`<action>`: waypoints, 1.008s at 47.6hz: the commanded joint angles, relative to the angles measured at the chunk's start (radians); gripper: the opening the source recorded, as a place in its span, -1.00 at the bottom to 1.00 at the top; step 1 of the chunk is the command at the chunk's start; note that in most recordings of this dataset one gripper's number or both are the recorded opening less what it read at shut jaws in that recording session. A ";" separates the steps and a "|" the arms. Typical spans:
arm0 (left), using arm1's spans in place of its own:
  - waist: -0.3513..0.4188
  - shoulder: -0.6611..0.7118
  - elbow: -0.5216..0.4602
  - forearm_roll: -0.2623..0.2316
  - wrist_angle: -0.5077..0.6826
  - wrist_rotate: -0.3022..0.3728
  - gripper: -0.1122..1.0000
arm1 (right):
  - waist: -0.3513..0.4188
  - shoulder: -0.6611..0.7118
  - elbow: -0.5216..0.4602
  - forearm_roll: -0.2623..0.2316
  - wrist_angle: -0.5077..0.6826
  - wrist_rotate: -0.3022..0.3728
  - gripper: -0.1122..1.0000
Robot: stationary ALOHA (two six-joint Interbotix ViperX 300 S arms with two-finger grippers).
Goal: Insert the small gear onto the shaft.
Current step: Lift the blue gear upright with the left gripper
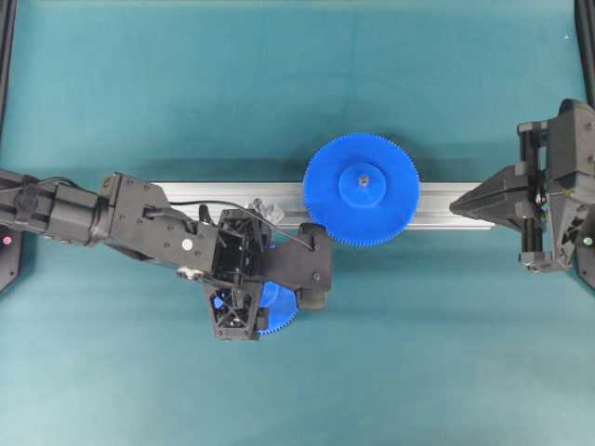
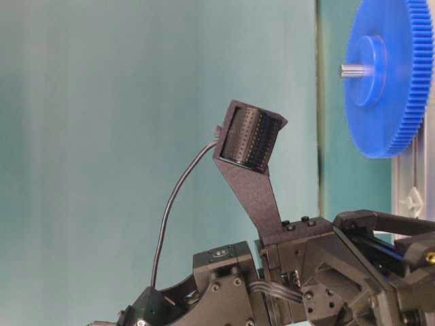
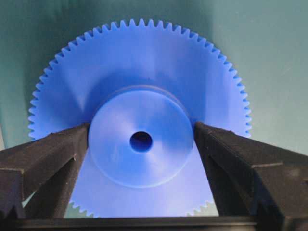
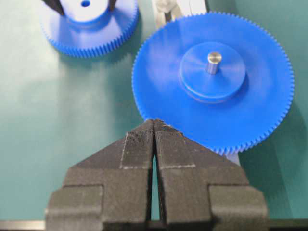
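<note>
Left gripper (image 3: 141, 144) wide open, black fingers (image 3: 45, 154) flanking smooth round hub of toothed blue small gear (image 3: 139, 86); right gripper (image 4: 154, 127) closed, empty.

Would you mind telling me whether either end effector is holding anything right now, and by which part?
Nothing is gripped: the left end effector is open, straddling the small gear's hub; the right end effector is shut, empty.

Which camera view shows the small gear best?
The left wrist view: the small gear fills it, hub between the left gripper's open fingers. The overhead view shows only an edge, the right wrist view a far part, the table-level view nothing.
</note>
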 commanded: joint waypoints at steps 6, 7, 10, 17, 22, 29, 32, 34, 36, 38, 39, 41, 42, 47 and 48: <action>-0.003 -0.011 -0.020 0.003 0.021 0.005 0.72 | 0.000 0.000 -0.012 0.000 -0.008 0.008 -0.76; -0.003 -0.011 -0.020 0.003 0.028 0.006 0.67 | 0.000 0.000 -0.014 0.000 -0.008 0.008 -0.76; -0.005 -0.012 -0.021 0.003 0.040 0.014 0.48 | 0.000 0.002 -0.012 0.000 -0.008 0.008 -0.76; -0.003 -0.015 -0.021 0.003 0.052 0.021 0.45 | 0.000 0.002 -0.011 0.000 -0.008 0.008 -0.76; -0.003 -0.017 -0.025 0.003 0.052 0.025 0.45 | -0.002 0.000 -0.011 0.000 -0.008 0.008 -0.76; -0.003 -0.014 -0.025 0.003 0.052 0.025 0.45 | -0.002 0.000 -0.011 0.000 -0.008 0.008 -0.76; -0.003 -0.014 -0.025 0.003 0.052 0.023 0.45 | -0.002 0.000 -0.011 0.000 -0.008 0.008 -0.76; -0.003 -0.015 -0.025 0.003 0.052 0.023 0.45 | -0.002 0.000 -0.011 0.000 -0.008 0.008 -0.76; -0.003 -0.017 -0.025 0.003 0.052 0.023 0.45 | -0.002 0.000 -0.011 0.000 -0.008 0.008 -0.76; -0.003 -0.017 -0.025 0.003 0.052 0.021 0.45 | -0.002 0.000 -0.011 0.000 -0.008 0.008 -0.76; -0.003 -0.018 -0.025 0.003 0.052 0.021 0.45 | -0.002 0.000 -0.011 0.000 -0.008 0.008 -0.76; -0.003 -0.017 -0.026 0.003 0.052 0.020 0.45 | 0.000 0.000 -0.011 0.000 -0.008 0.008 -0.76; -0.003 -0.017 -0.025 0.003 0.052 0.020 0.45 | -0.002 -0.002 -0.011 0.002 -0.008 0.008 -0.76; -0.003 -0.028 -0.037 0.003 0.064 0.009 0.45 | 0.000 -0.002 -0.011 0.000 -0.008 0.008 -0.76; -0.003 -0.032 -0.041 0.003 0.071 0.008 0.45 | -0.002 -0.003 -0.011 0.002 -0.008 0.008 -0.76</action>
